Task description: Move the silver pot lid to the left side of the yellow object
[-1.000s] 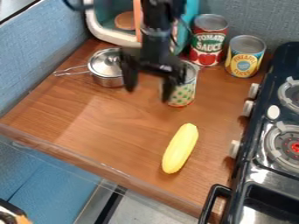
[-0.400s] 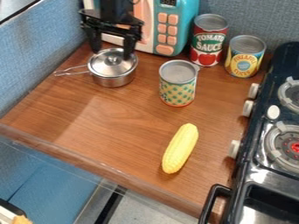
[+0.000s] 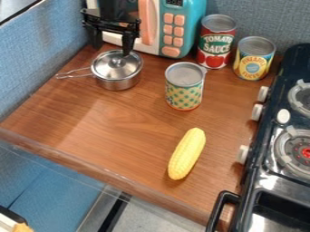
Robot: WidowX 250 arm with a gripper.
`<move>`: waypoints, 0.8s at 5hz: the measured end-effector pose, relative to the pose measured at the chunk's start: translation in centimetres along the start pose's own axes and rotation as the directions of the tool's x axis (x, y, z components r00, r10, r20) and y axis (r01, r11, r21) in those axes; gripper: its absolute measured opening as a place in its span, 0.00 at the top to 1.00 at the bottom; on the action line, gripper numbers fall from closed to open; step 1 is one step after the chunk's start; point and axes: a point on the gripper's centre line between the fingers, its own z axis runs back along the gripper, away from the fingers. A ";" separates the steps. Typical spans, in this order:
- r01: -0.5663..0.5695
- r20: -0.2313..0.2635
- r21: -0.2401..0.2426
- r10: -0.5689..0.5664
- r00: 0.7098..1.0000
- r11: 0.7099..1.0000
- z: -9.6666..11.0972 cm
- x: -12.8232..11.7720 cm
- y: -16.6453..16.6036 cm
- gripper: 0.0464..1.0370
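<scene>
Your gripper (image 3: pixel 112 50) hangs spread, empty, at twelve o'clock from the shiny, round, knobbed silver lid (image 3: pixel 115 69) on its pot (image 3: pixel 118 84); yellow corn (image 3: pixel 186 154) lies at five.

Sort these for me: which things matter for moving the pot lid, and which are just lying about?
For the job:
- silver lid
- pot under it
- yellow corn
- wooden counter

Just lying about:
- patterned can
- red can
- yellow-labelled can
- toy microwave
- stove
</scene>
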 end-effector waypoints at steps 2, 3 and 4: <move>-0.010 -0.046 0.001 0.010 0.999 1.000 -2.6 1.0 0.1 0.04; -0.018 -0.048 0.004 0.019 0.999 1.000 -2.8 1.0 0.1 0.08; -0.030 -0.052 -0.006 0.030 0.998 1.000 -3.2 0.7 -0.1 0.36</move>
